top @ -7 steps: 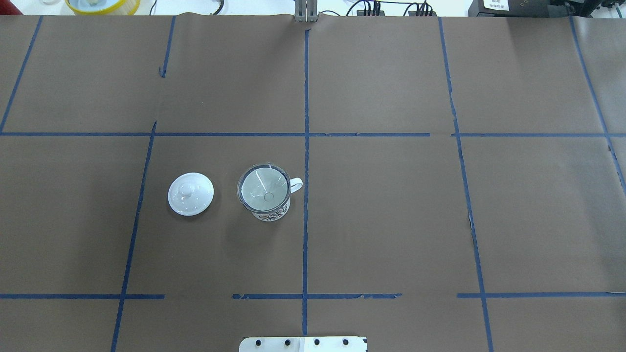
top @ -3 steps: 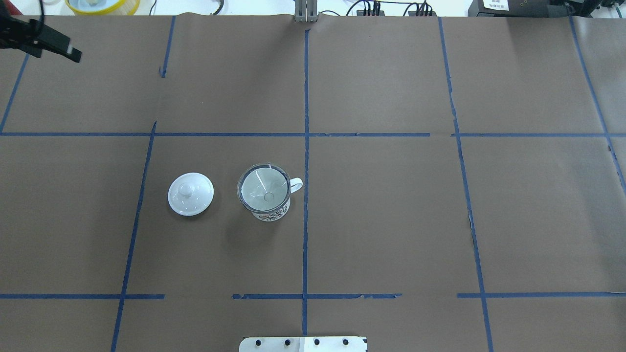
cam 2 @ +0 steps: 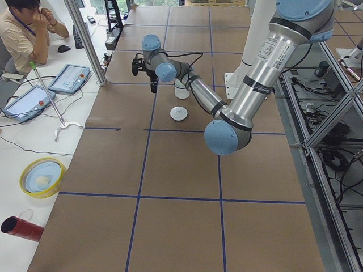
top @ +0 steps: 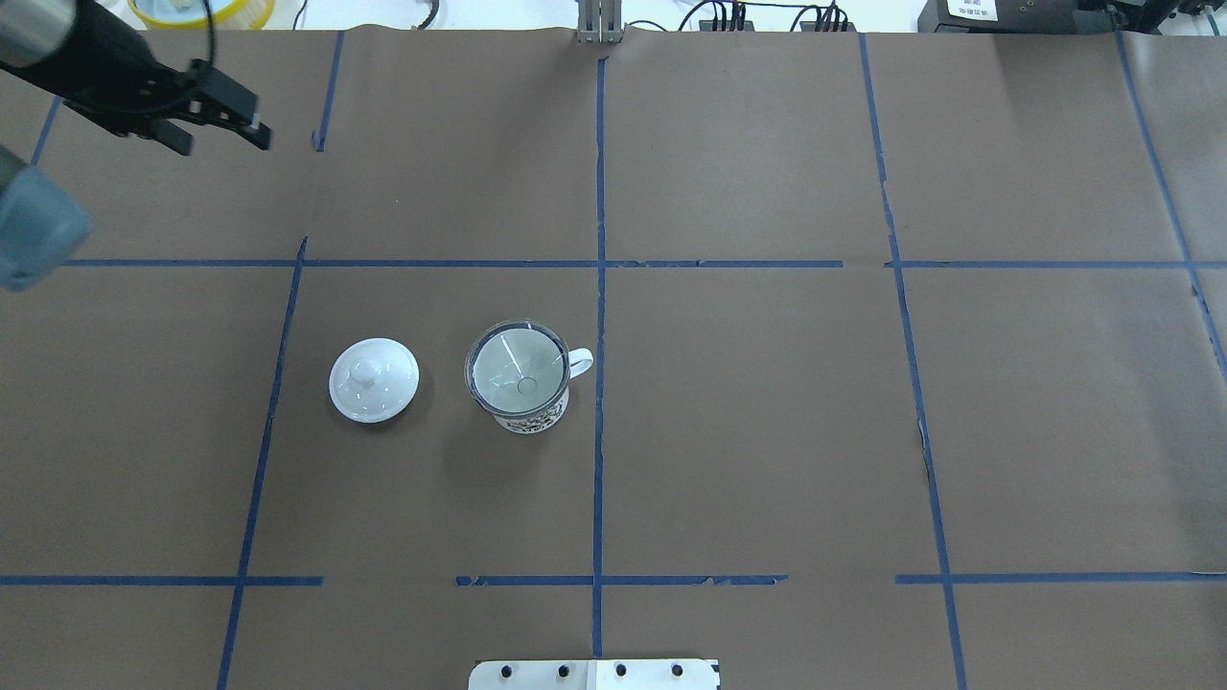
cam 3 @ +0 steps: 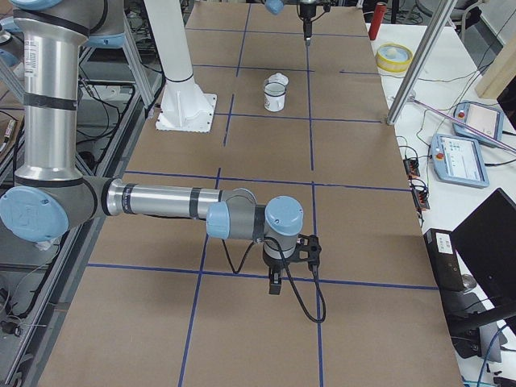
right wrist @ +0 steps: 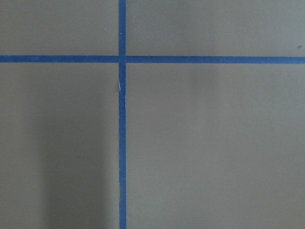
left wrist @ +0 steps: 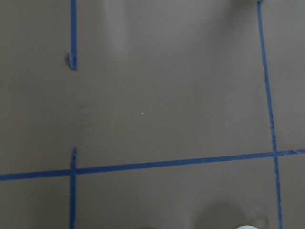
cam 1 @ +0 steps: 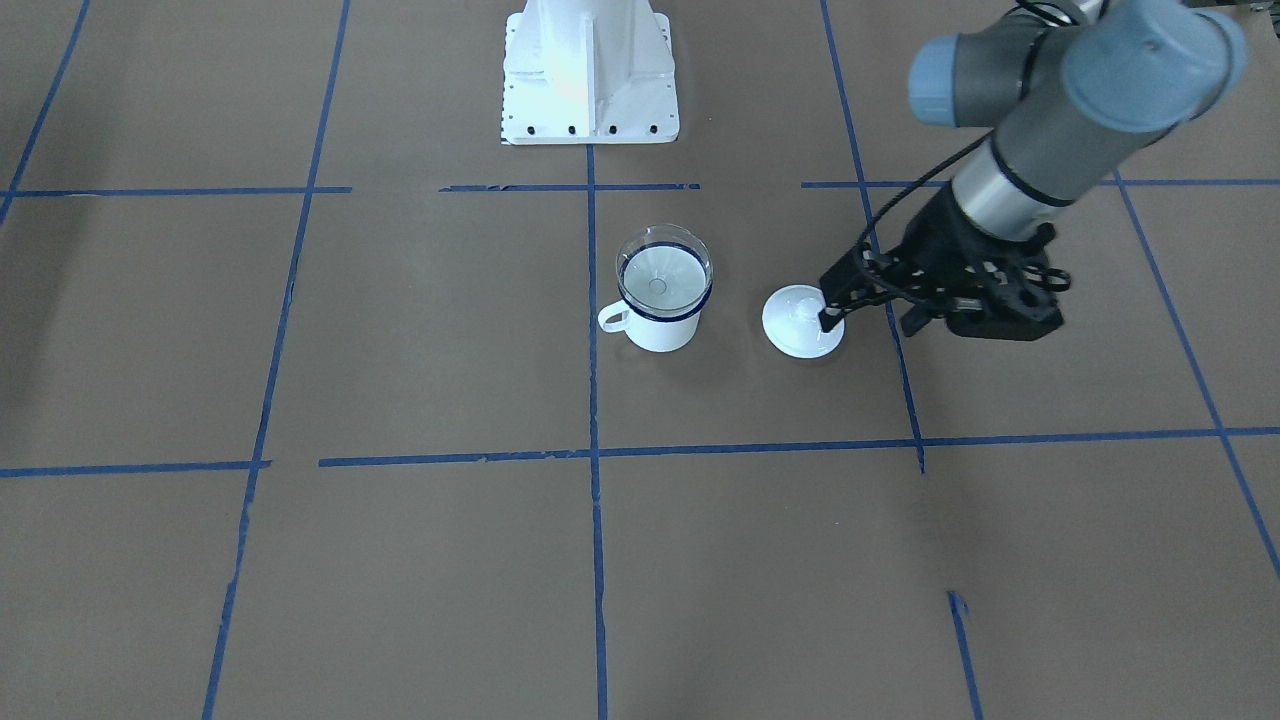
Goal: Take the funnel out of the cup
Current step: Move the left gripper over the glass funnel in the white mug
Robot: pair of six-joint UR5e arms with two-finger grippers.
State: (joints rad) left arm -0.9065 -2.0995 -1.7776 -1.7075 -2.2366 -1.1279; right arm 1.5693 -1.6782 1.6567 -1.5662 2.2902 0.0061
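Note:
The clear funnel [top: 516,372] sits upright in the white mug [top: 533,420] with a dark blue rim, left of the table's middle line. The handle points right in the overhead view. Both also show in the front view, the funnel [cam 1: 664,270] in the mug [cam 1: 660,332]. My left gripper [top: 223,142] is open and empty. It hangs high over the far left of the table, well away from the mug. In the front view it [cam 1: 869,325] overlaps the lid's edge. My right gripper [cam 3: 274,282] shows only in the exterior right view, over bare table far from the mug, and it is open.
A round white domed lid [top: 374,379] with a knob lies just left of the mug. Blue tape lines mark the brown table cover. The robot's white base plate [cam 1: 590,70] stands at the overhead view's bottom edge. A yellow bowl [cam 2: 42,177] and tablets lie on the side desk.
My left arm has come into the overhead view from the upper left and moved right. The mug, funnel and lid have not moved.

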